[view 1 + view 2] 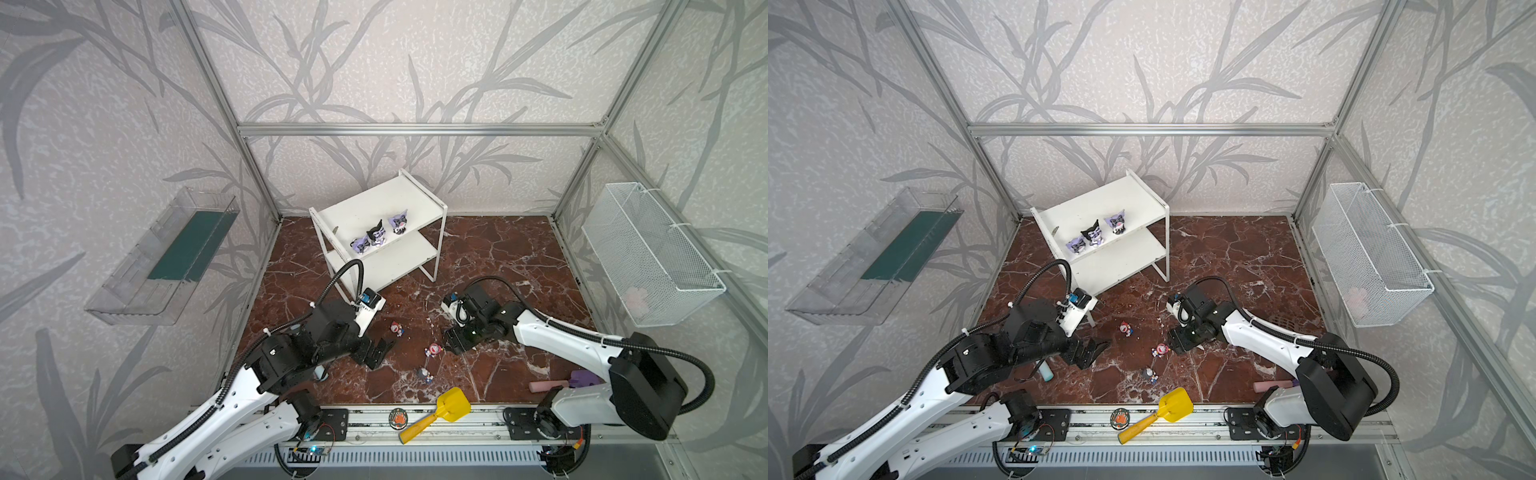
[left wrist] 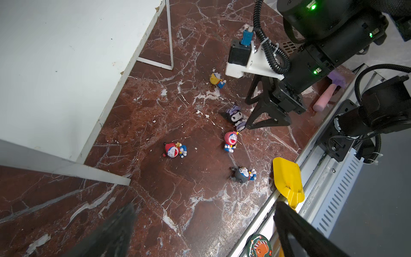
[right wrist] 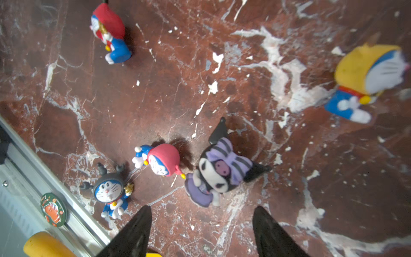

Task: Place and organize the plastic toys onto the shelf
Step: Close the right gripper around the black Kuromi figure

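Toys with pointed ears, three purple toys [image 1: 376,233], stand in a row near the front edge of the upper board of the shelf [image 1: 374,199]; the lower board is bare. A fourth purple toy [image 3: 220,169] lies on the tabletop [image 1: 478,257] among four smaller toys. The right end effector [image 3: 202,213] is just beside it, jaws apart and empty, probably aiming to take it. The left end effector [image 2: 203,204] is wide open and empty. The wire basket [image 1: 656,257] holds something pale pink.

Bright, even light (soft, blurred wrist-view edges)

Purple figurine [image 2: 235,115] beside pink-headed figurine [image 2: 231,141]
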Tool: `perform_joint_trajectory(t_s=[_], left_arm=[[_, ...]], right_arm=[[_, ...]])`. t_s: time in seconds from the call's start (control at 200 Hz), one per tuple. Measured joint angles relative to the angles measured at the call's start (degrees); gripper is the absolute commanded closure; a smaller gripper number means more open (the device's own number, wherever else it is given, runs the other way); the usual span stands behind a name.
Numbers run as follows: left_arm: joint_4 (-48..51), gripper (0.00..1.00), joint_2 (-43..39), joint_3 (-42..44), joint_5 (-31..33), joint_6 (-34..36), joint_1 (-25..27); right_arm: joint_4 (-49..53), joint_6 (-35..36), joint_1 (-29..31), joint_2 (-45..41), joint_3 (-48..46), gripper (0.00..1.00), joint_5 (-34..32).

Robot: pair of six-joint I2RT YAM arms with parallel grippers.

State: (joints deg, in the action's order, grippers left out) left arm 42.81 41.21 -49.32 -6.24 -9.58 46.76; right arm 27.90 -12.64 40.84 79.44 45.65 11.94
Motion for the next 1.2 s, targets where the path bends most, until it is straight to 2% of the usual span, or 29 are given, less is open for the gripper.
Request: perform_joint_trajectory(t_s=[0.325, 0.94, 1.2], left_arm=[[-1.1, 0.01, 0.0, 0.5, -1.9, 0.5, -0.5], [-2.1, 0.01, -0.1, 1.4, -4.4, 0.6, -0.7], [-2.5, 0.01, -1.0, 1.5, -4.4, 0.6, -0.8]], right_arm=[[0.7, -2.1, 0.4, 3.1, 1.7, 0.38, -2.8], [0.4, -3.9, 2.3, 10.8, 7.1, 0.41, -2.7], [0.9, -4.0, 2.5, 11.7, 8.3, 0.46, -3.4]])
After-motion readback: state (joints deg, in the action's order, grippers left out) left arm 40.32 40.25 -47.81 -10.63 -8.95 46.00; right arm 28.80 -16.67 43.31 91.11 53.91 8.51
